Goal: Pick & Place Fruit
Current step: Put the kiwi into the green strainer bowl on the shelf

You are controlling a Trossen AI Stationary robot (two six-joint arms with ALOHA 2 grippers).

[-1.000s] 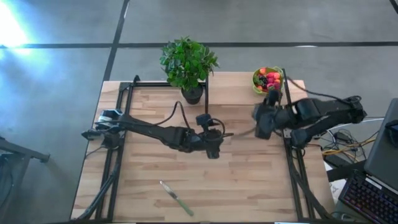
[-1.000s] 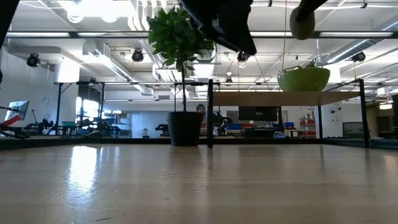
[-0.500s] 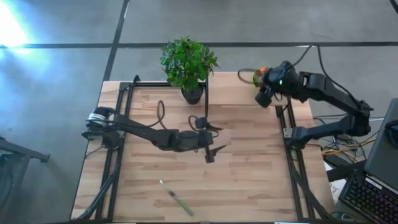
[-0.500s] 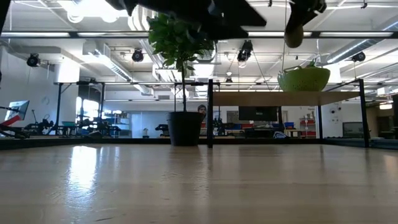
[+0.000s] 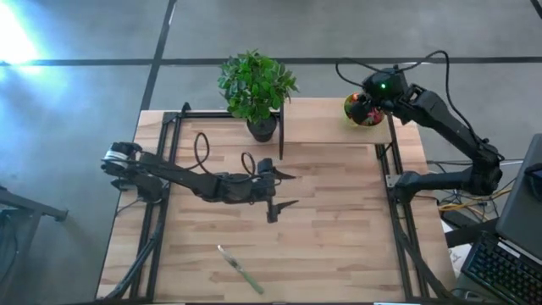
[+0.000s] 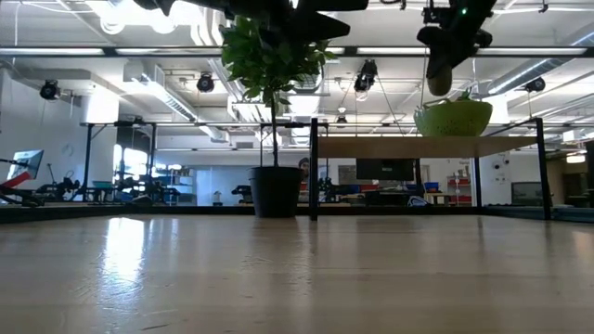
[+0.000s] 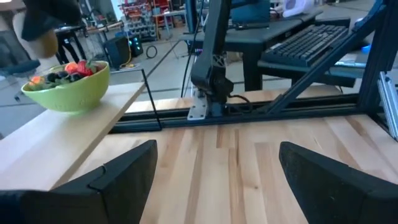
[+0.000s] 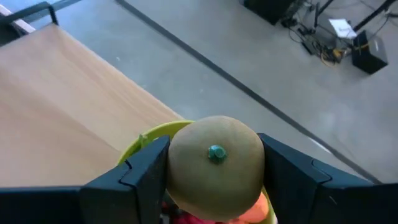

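Right arm reaches up and over the far right corner of the table [image 5: 339,212], elbow raised, wrist turned down above the lime-green bowl [image 6: 453,118]. Right gripper [image 8: 214,171] is clamped on the dull-green kiwi-like ball [image 8: 216,163], one finger on each side; a small green stem nub faces the wrist camera. In the low view the ball [image 6: 439,78] hangs directly above the bowl, clear of its rim, not yet set down. The bowl [image 7: 65,90] sits on the raised shelf at the back right and holds the other fruit [image 7: 65,70]: red, orange and dark berries (individual pieces too small to sort in the high view). Left arm is stretched high above the middle of the table, forearm roughly level, left gripper [image 5: 278,191] over bare wood near the centre with its fingers [image 7: 121,174] spread wide apart, nothing between them. Potted plant [image 5: 257,85] stands at the back edge, left of the bowl and well apart from it. Green-handled knife [image 5: 240,269] lies on the near part of the table, apart from both arms.
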